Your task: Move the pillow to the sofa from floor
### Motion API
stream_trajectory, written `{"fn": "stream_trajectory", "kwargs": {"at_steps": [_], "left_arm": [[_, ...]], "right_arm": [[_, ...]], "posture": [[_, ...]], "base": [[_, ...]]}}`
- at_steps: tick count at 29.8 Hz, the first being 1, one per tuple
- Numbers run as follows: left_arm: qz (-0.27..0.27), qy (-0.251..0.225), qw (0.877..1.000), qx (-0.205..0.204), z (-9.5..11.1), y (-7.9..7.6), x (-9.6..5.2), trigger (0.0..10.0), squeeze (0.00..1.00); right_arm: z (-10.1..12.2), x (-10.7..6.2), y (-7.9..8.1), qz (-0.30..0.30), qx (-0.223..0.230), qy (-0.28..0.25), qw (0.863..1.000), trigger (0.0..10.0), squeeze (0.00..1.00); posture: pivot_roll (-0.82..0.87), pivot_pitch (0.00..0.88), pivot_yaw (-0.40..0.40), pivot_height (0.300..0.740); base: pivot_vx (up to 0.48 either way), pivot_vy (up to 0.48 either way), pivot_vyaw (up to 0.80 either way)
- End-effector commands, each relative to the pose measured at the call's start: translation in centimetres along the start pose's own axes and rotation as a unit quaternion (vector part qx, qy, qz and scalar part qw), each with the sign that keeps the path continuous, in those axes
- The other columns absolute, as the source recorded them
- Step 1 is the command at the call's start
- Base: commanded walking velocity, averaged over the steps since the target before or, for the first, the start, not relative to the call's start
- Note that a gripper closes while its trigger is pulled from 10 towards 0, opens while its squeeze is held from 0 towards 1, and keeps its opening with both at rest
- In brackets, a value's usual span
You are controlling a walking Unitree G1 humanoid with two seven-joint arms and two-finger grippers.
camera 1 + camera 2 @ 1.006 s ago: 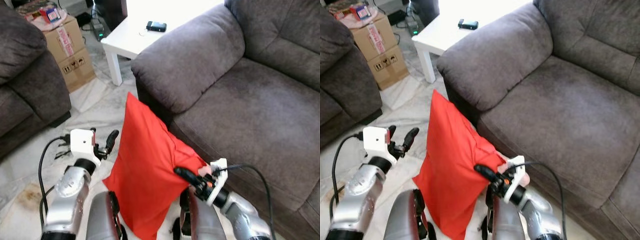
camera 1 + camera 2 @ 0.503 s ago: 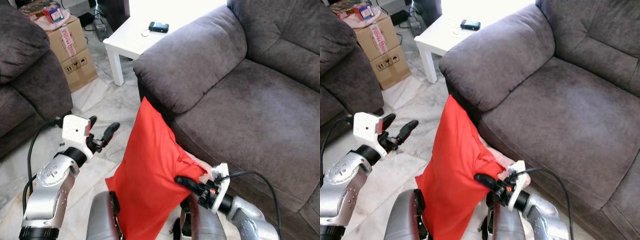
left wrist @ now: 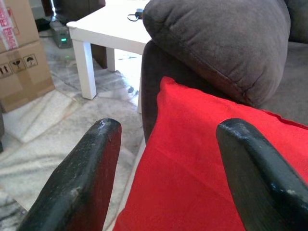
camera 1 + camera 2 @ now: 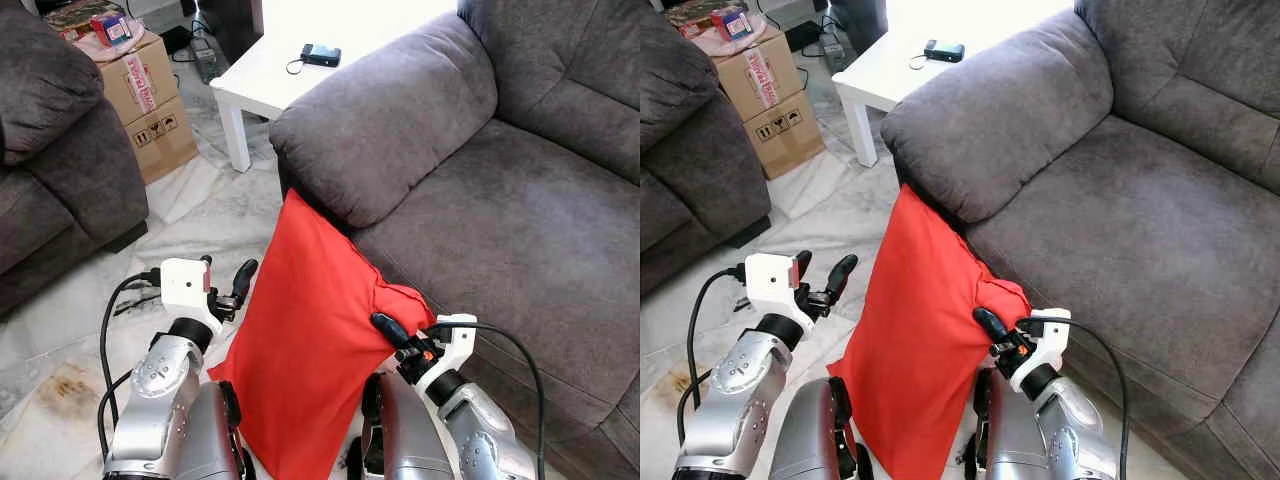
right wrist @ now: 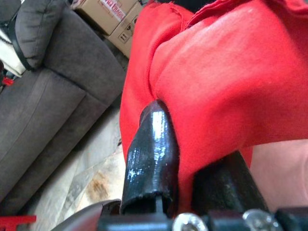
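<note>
**Pillow gripped at one corner, lift to the seat yet to come**

The step in hand looks like the pick-up: the red pillow (image 4: pixel 310 340) stands on edge on the floor, leaning against the front of the grey sofa (image 4: pixel 520 210) just below its armrest. The right gripper (image 4: pixel 392 335) has its two black fingers clamped on the pillow's right corner, fabric bunched between them. The left gripper (image 4: pixel 228 290) hovers just beside the pillow's left edge, jaws spread wide and holding nothing.

Next, I judge, the pillow must be raised clear of the seat front and carried right onto the cushion; a one-corner hold may let it swing or sag.

The marble floor (image 4: pixel 190 215) is pale and veined. A white side table (image 4: pixel 262 80) stands beyond the armrest, cardboard boxes (image 4: pixel 140 95) to its left, beside a second dark sofa (image 4: pixel 55 150).
</note>
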State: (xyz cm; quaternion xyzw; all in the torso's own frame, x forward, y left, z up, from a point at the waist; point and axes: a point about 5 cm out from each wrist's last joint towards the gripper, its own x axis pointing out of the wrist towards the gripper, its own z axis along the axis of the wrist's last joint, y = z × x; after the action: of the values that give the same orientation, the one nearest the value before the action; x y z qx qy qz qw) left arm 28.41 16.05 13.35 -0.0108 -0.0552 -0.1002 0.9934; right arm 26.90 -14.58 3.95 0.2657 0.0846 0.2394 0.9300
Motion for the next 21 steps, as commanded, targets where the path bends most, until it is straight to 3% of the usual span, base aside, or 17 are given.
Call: {"fn": "stream_trajectory", "kwargs": {"at_steps": [1,21], "left_arm": [[-0.001,0.003,1.0,0.009,-0.25,0.01,-0.09,10.0,0.0],[-0.022,-0.001,1.0,0.02,-0.35,-0.74,0.38,10.0,0.0]], "right_arm": [[1.39,-0.04,0.24,0.003,-0.015,-0.041,0.999,10.0,0.0],[1.61,0.2,0.65,-0.001,-0.012,-0.059,0.998,10.0,0.0]], "posture": [[-0.02,0.159,-0.044,0.567],[-0.02,0.16,-0.036,0.567]], "base": [[0.0,0.0,0.0],[0.0,0.0,0.0]]}}
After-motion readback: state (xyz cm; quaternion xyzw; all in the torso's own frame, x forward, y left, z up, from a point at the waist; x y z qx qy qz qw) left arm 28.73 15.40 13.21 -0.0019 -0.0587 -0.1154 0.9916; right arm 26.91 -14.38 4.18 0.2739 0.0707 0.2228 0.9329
